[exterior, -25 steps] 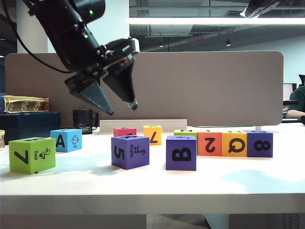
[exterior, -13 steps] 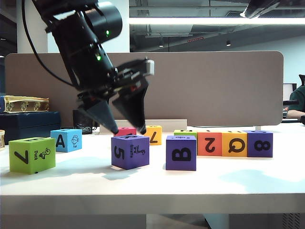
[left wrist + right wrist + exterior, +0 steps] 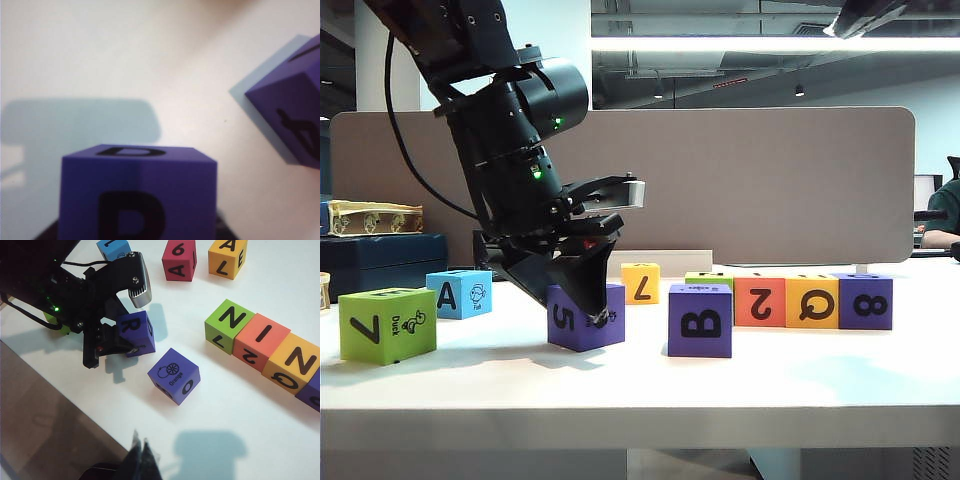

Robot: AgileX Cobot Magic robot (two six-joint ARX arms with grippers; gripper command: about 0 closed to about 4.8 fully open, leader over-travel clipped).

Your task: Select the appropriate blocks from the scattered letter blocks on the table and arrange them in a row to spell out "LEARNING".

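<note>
The left hand (image 3: pixel 582 302) is down on the counter (image 3: pixel 640 392), its two fingers straddling a purple letter block (image 3: pixel 141 335) that shows an R on top and a 5 toward the exterior camera. Whether the fingers are clamping the block or only flanking it cannot be told. In the exterior view this block sits at 9 o'clock of the purple B cube (image 3: pixel 700 320), just beside it with a gap. At 3 o'clock of the B cube, slightly farther back, green (image 3: pixel 227 322), orange-red (image 3: pixel 260 340) and yellow (image 3: pixel 295 362) blocks touch in a row. The right hand (image 3: pixel 140 457) hovers above the counter's near side, fingertips together, holding nothing.
</note>
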